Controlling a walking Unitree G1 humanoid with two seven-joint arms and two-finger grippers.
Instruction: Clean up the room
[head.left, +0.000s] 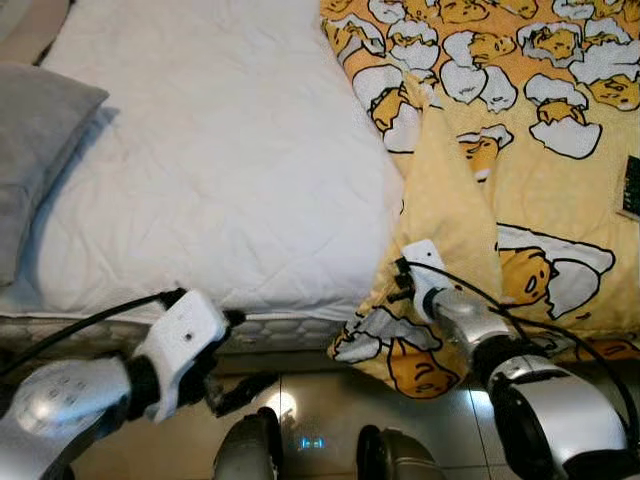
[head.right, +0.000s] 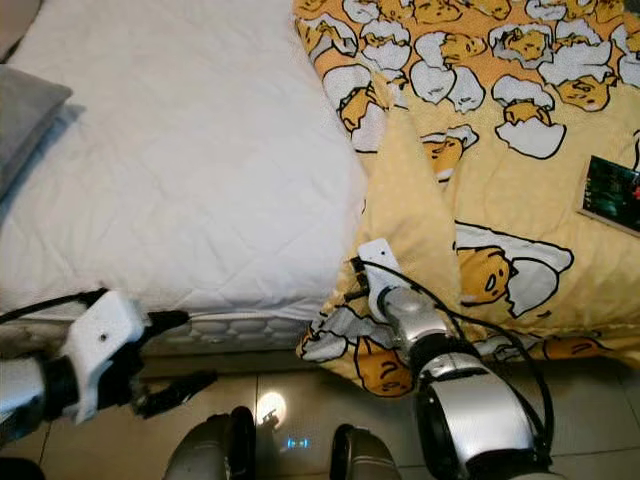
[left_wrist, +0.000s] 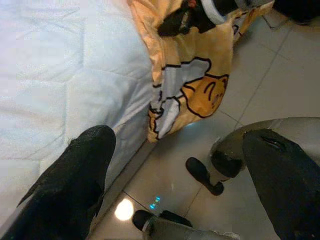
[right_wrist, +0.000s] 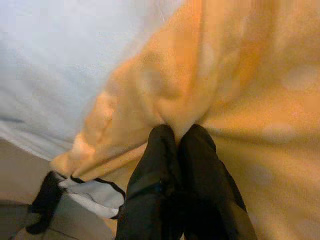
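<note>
A yellow blanket (head.left: 530, 130) printed with egg cartoons covers the right half of the bed and hangs over its near edge. A fold of it rises in a ridge (head.left: 440, 180) toward my right arm. My right gripper (right_wrist: 176, 134) is shut on the blanket's cloth at the near edge of the bed. My left gripper (left_wrist: 175, 165) stands open low at the bed's front left, over the floor beside the mattress side. The bare white mattress (head.left: 220, 150) makes up the left half of the bed.
A grey pillow (head.left: 35, 150) lies at the bed's left edge. A dark flat object (head.right: 612, 195) rests on the blanket at the right. Beige floor tiles (head.left: 330, 410) run along the bed's front, with my own feet (head.left: 250, 450) on them.
</note>
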